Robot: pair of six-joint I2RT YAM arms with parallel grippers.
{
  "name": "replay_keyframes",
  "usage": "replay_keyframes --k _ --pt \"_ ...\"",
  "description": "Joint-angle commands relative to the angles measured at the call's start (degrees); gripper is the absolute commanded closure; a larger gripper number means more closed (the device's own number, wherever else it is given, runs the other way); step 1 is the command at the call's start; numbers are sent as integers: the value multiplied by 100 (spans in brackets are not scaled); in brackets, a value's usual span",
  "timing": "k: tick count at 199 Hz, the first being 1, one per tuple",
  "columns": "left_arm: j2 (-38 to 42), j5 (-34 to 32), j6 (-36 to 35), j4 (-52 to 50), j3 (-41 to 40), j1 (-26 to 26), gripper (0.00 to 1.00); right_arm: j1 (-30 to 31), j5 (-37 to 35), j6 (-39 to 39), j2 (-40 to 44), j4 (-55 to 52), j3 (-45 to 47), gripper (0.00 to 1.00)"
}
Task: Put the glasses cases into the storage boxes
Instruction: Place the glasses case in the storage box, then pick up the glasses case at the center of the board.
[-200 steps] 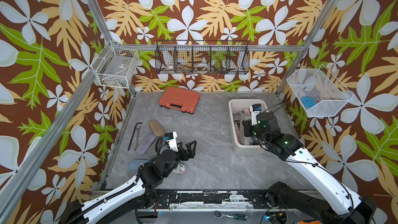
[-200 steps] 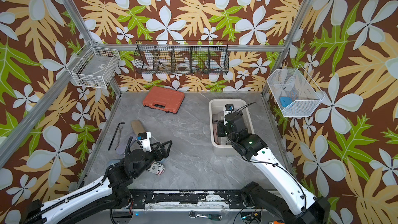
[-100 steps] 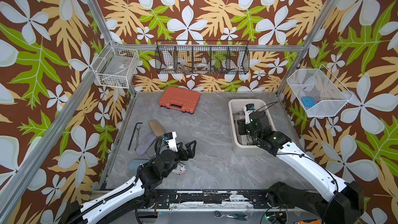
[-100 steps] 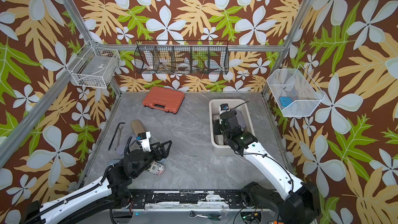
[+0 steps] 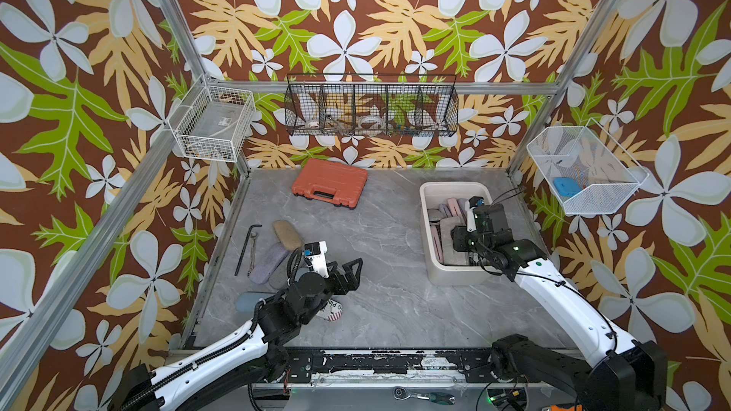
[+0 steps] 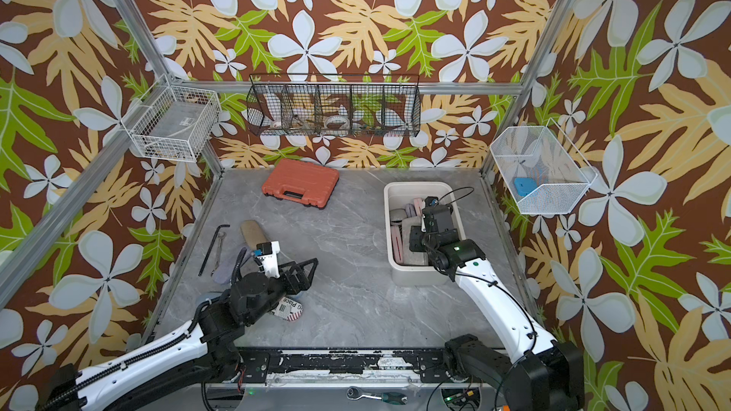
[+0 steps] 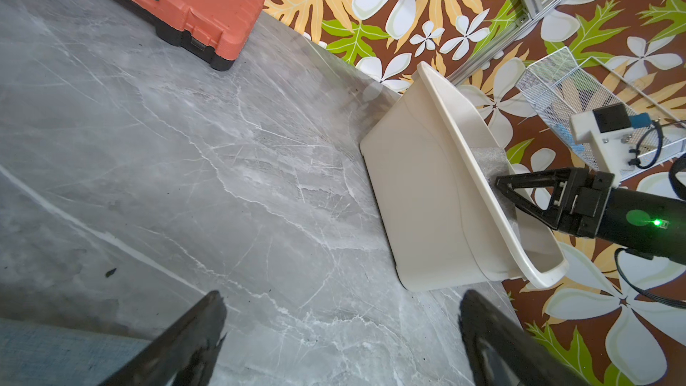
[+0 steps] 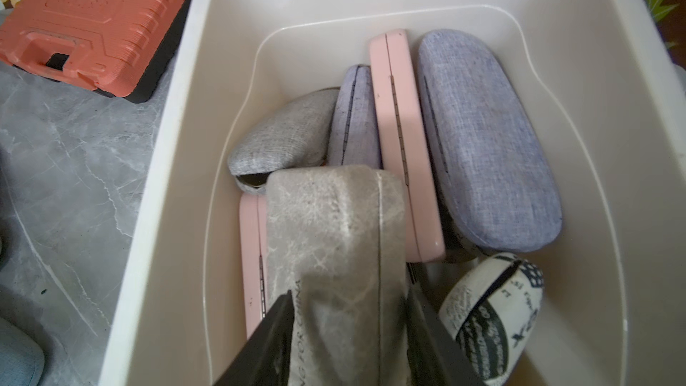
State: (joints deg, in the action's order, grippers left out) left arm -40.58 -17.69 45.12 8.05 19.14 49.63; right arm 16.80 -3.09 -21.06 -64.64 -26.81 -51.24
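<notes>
The cream storage box (image 5: 426, 191) stands at the right of the table. Several glasses cases lie in it: a blue-grey felt one (image 8: 486, 142), a pink one (image 8: 404, 135), a grey one (image 8: 282, 135) and a newsprint one (image 8: 493, 302). My right gripper (image 8: 349, 293) reaches into the box (image 5: 461, 241), its fingers against both sides of a grey marbled case (image 8: 334, 224). On the left of the table lie a tan case (image 5: 287, 234), a lavender case (image 5: 269, 263), a blue case (image 5: 247, 302) and a flag-print case (image 5: 331, 309). My left gripper (image 5: 354, 270) hangs open and empty above the flag-print case.
An orange toolcase (image 5: 329, 187) lies at the back of the table. A hex key and a wrench (image 5: 247, 247) lie by the left wall. Wire baskets hang on the walls: white (image 5: 213, 124), black (image 5: 372, 106) and white mesh (image 5: 581, 171).
My right gripper has shifted inside the storage box with the grey marbled case, and its fingers stand wider apart than before. The left arm has not moved.
</notes>
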Motion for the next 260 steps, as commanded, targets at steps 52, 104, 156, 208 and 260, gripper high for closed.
replay_keyframes --k 52,104,156,208,260 --pt "-152 -6 13 60 143 -5 0 -28 878 -215 -254 223 279 58" --pt "-219 -1048 596 -883 331 -6 0 -23 835 -326 255 -177 24 59" --pt "-853 -2042 2212 -2773 839 -158 0 3 900 -302 941 -388 -419 33" --pt "-1478 -1221 1606 -3284 1560 -1163 4 157 1108 -326 1046 -157 -284 29" --pt "-3174 -986 -305 -3457 3182 -3289 0 155 1424 -414 1135 218 -94 25"
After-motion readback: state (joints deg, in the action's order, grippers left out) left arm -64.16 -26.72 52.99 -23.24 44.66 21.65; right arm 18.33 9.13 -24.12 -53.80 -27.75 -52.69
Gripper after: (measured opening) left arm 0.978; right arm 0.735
